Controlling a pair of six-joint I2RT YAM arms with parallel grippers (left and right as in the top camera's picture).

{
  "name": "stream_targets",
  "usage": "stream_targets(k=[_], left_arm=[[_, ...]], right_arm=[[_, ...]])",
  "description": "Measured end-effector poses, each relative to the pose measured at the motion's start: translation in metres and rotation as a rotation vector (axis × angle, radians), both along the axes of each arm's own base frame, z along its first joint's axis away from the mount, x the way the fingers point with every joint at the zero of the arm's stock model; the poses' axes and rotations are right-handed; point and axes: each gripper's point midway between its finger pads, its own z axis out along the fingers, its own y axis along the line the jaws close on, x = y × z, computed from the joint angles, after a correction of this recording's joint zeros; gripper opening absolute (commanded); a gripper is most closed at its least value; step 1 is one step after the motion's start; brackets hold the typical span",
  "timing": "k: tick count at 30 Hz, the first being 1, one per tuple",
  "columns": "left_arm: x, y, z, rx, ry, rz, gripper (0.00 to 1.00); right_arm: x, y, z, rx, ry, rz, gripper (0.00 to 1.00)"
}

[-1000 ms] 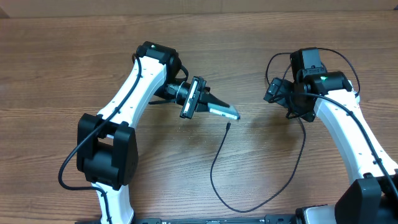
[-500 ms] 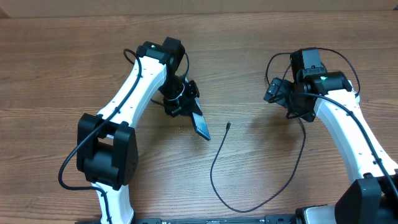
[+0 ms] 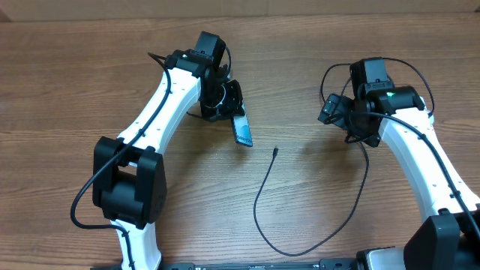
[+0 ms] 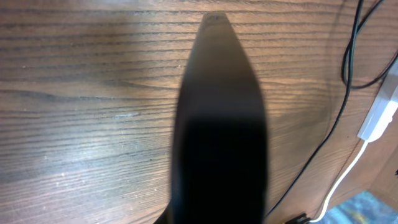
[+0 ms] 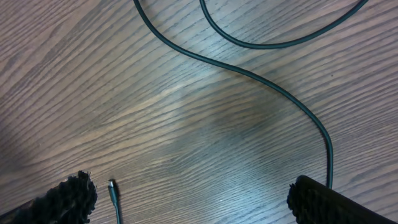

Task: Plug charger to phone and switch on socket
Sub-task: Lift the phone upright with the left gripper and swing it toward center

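Observation:
My left gripper (image 3: 233,114) is shut on the phone (image 3: 241,130) and holds it above the table, its free end pointing down toward the front. In the left wrist view the phone (image 4: 217,124) is a dark blurred slab that hides the fingers. The charger (image 3: 259,199) lies loose on the wood. Its connector tip (image 3: 276,151) rests just right of the phone, apart from it. My right gripper (image 5: 199,202) hangs open above the table with nothing between its fingers, and the tip (image 5: 112,188) lies beside its left finger (image 5: 68,199). A white sliver of the socket (image 4: 380,112) shows at the right edge.
A white cord (image 4: 345,177) runs down from the socket. Black cable loops (image 5: 249,71) cross the wood under and behind the right arm (image 3: 412,142). The left arm (image 3: 161,105) stretches over the table's left half.
The left wrist has turned and pulled back toward the far side. The phone swung from pointing right to pointing down toward the front. The right arm and the charger have not moved.

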Motion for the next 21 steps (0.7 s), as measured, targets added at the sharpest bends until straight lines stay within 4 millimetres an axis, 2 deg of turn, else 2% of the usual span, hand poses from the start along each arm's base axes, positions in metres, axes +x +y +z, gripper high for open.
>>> stream_targets(k=[4, 8, 12, 17, 20, 21], left_arm=[[0.000, 0.000, 0.000, 0.000, -0.018, -0.030, 0.04], [0.003, 0.001, 0.001, -0.003, -0.038, -0.048, 0.04], [0.007, 0.007, 0.003, -0.025, -0.049, -0.063, 0.04], [0.009, 0.021, 0.010, -0.117, -0.046, -0.090, 0.04], [0.006, 0.033, 0.012, -0.141, -0.026, -0.092, 0.05], [0.006, 0.037, 0.013, -0.146, -0.025, -0.093, 0.04]], right_arm=[[0.002, 0.000, 0.001, 0.001, -0.008, 0.000, 1.00], [0.013, 0.002, 0.004, 0.010, -0.054, 0.002, 1.00], [0.018, 0.004, 0.006, 0.021, -0.075, 0.003, 1.00], [0.018, 0.018, 0.007, 0.096, -0.077, 0.028, 1.00], [0.016, 0.031, 0.008, 0.164, -0.068, 0.059, 0.81], [0.015, 0.036, 0.009, 0.186, -0.062, 0.066, 0.72]])
